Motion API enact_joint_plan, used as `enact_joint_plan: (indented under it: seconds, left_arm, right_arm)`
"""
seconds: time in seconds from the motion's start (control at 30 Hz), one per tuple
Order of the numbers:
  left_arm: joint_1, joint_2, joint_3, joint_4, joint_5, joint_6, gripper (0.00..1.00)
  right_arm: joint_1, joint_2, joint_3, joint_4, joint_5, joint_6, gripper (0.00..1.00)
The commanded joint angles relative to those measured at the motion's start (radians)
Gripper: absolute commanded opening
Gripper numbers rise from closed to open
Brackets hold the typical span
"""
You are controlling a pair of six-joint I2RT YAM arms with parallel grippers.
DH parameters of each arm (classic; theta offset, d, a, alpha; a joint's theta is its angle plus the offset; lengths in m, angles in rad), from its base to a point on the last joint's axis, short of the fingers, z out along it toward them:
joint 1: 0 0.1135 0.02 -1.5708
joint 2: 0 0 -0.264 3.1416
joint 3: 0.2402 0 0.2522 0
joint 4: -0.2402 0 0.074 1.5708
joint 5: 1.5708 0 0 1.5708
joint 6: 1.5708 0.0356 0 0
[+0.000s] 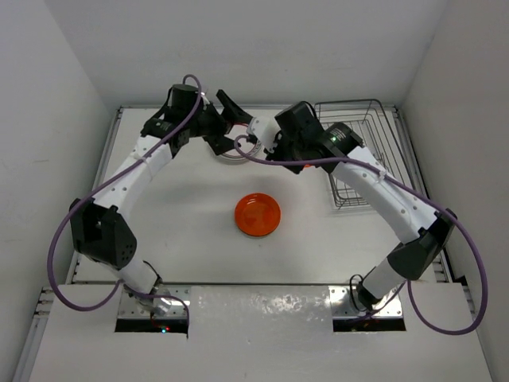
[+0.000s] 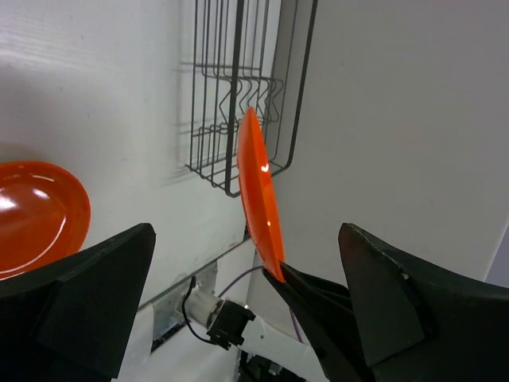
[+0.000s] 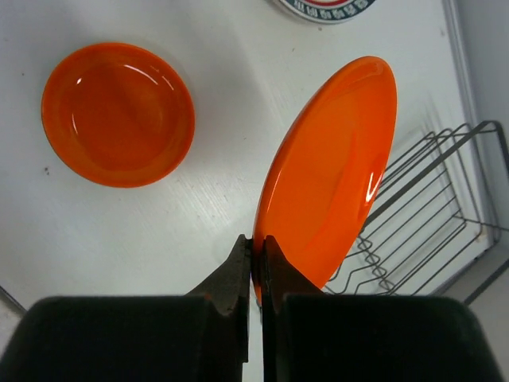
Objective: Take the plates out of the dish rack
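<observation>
The right jaws are shut thin on the rim of an orange-red plate (image 3: 334,167). From that pinch the plate stands on edge and leans toward 1 o'clock in the right wrist view. A rim pinch is probably the only hold that works on a plate standing in a rack slot, which would explain the upright carry.

The plate hangs in the air above the worktop (image 1: 175,231), clear of the dish rack (image 1: 366,127). The rack sits at 2 o'clock in the top view, and no plate shows in the parts of it that are visible.

The left jaws stand wide with nothing between them. From the left wrist they frame the held plate edge-on, with 1 finger at 8 o'clock and 1 at 4 o'clock, neither touching it. That pose suggests a handover, or a steadying grip before the plate is laid down.

A 2nd orange-red plate (image 1: 257,215) lies flat and face up at the worktop's centre (a white, dark-ringed plate (image 3: 326,6) also peeks in at 12 o'clock of the right wrist view). The centre looks like the drop zone, so the held plate likely has to be tipped flat near there.
</observation>
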Motion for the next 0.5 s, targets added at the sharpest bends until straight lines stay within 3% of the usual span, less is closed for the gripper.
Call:
enact_joint_plan:
  seconds: [0.0, 0.27, 0.4, 0.47]
  left_arm:
    - [-0.006, 0.001, -0.053, 0.065, 0.073, -0.048, 0.97]
    - [-0.014, 0.012, -0.130, 0.083, 0.093, -0.026, 0.87]
    - [-0.012, 0.016, -0.145, 0.093, 0.090, -0.025, 0.85]
    - [-0.006, 0.010, -0.145, 0.077, 0.072, -0.020, 0.85]
  right_arm:
    - [0.034, -0.021, 0.069, 0.029, 0.081, -0.063, 0.00]
    - [0.131, 0.134, 0.262, 0.013, 0.058, -0.043, 0.00]
    - [0.142, 0.176, 0.276, 0.021, 0.047, -0.034, 0.00]
    - [0.143, 0.183, 0.250, 0.023, 0.113, -0.024, 0.00]
